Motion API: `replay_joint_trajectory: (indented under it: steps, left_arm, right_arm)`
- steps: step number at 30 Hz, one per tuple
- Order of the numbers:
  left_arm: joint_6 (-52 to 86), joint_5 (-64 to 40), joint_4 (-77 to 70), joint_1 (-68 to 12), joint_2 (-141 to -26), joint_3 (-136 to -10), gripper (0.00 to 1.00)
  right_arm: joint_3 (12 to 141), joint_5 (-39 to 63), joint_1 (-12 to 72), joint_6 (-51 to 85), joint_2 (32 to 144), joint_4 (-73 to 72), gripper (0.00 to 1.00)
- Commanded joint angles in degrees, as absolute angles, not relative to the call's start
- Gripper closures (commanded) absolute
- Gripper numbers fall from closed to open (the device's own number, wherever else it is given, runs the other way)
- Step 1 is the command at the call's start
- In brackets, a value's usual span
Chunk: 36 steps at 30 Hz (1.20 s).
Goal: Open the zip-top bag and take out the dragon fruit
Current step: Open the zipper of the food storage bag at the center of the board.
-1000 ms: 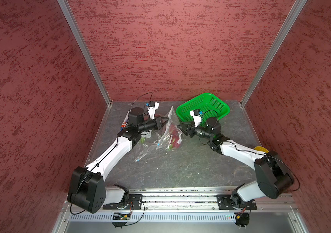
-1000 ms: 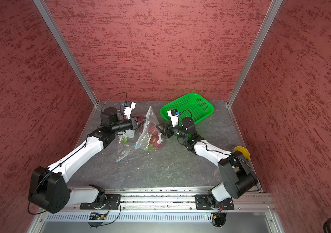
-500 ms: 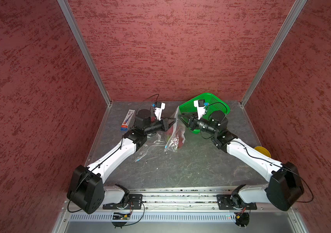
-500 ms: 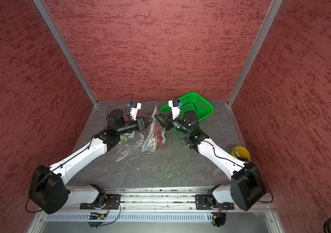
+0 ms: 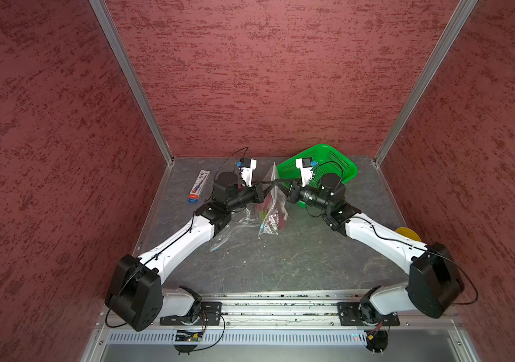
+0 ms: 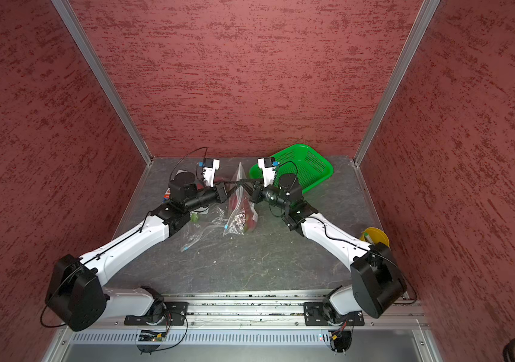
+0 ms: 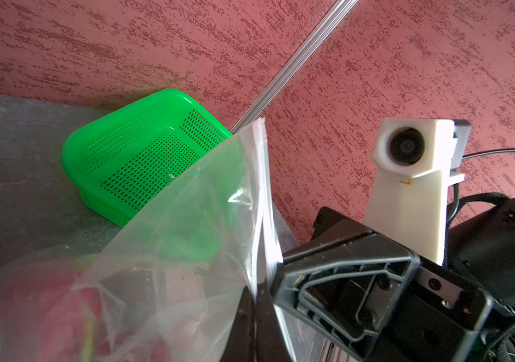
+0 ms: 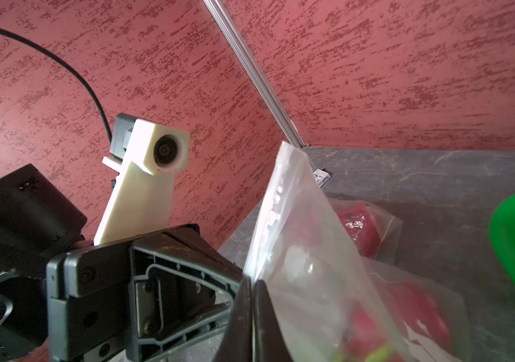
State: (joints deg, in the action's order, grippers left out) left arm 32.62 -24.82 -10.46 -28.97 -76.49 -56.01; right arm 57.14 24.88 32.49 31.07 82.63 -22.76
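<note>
L gripper (image 5: 268,187) clamped on top edge of zip-top bag (image 5: 272,216), R gripper (image 5: 281,185) pinched shut on same edge from opp. side, bag held upright btwn arms, dragon fruit (image 8: 403,310) inside, low in bag, green basket (image 5: 331,158) just behind.

- The flat box (image 5: 199,186), left of centre in a top view, carries print too small to read.
- White lettering on the zip-top bag (image 5: 271,217) is blurred and illegible.

A green mesh basket (image 5: 322,153) sits at the back of the gray desk (image 5: 281,266), near the right corner. A long white, blue and red box (image 5: 199,186) lies flat by the left wall. A yellow round thing (image 5: 408,234) rests at the desk's right edge.
</note>
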Motion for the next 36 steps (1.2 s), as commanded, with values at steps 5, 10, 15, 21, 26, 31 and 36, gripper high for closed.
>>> replay_joint_trajectory:
  steps: [5, 10, 15, 21, 26, 31, 36]
  left_arm:
    - [30.5, -23.8, -9.7, -26.5, -73.4, -54.4, 1.0]
    - [29.8, -24.3, -6.3, -22.1, -68.6, -53.4, 1.0]
    - [28.6, -25.6, -3.5, -19.4, -64.0, -53.9, 1.0]
    - [28.9, -29.2, -1.9, -15.7, -61.1, -56.2, 1.0]
    - [28.7, -31.4, -1.3, -15.9, -63.5, -57.6, 1.0]
    - [29.7, -35.7, -1.1, -17.7, -69.0, -59.7, 1.0]
    - [28.5, -34.8, 0.0, -22.0, -72.8, -63.6, 1.0]
  right_arm:
    - [57.7, 18.3, 32.3, 28.1, 80.6, -18.3, 1.0]
    - [60.2, 13.6, 32.0, 25.3, 79.7, -13.4, 1.0]
    - [62.3, 14.5, 32.0, 25.4, 80.1, -13.8, 1.0]
    - [64.0, 18.6, 31.9, 27.0, 79.7, -15.8, 1.0]
    - [62.8, 15.4, 31.5, 25.4, 79.3, -12.2, 1.0]
    - [60.4, 11.6, 28.9, 23.3, 75.9, -7.0, 1.0]
    - [63.3, 16.0, 28.8, 23.6, 74.8, -4.1, 0.9]
